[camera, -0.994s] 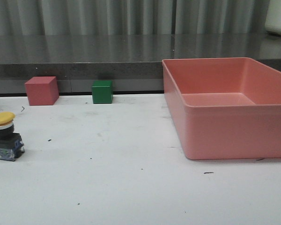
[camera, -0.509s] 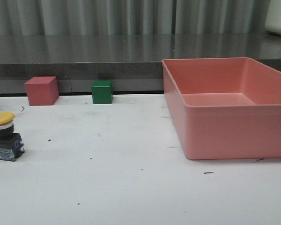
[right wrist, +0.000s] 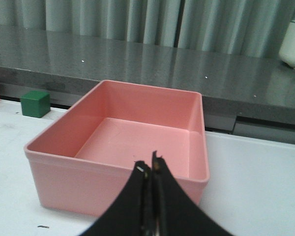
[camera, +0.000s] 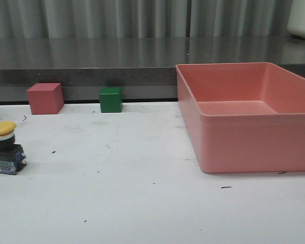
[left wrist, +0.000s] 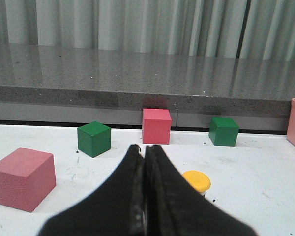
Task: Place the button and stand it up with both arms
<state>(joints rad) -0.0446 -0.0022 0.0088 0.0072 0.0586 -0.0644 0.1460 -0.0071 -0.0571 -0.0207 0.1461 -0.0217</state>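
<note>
The button (camera: pixel 5 147) stands upright on the white table at the far left of the front view, yellow cap on top, dark blocky base with bluish parts below. Its yellow cap (left wrist: pixel 196 180) also shows in the left wrist view, just beyond and beside my left gripper (left wrist: pixel 144 147), which is shut and empty. My right gripper (right wrist: pixel 150 160) is shut and empty, held in front of the pink bin (right wrist: pixel 113 169). Neither arm shows in the front view.
A large empty pink bin (camera: pixel 244 147) stands on the right half of the table. A red cube (camera: pixel 44 98) and a green cube (camera: pixel 111 99) sit at the table's back edge. The left wrist view shows another pink cube (left wrist: pixel 22 178) and green cubes (left wrist: pixel 94 139) (left wrist: pixel 223 131).
</note>
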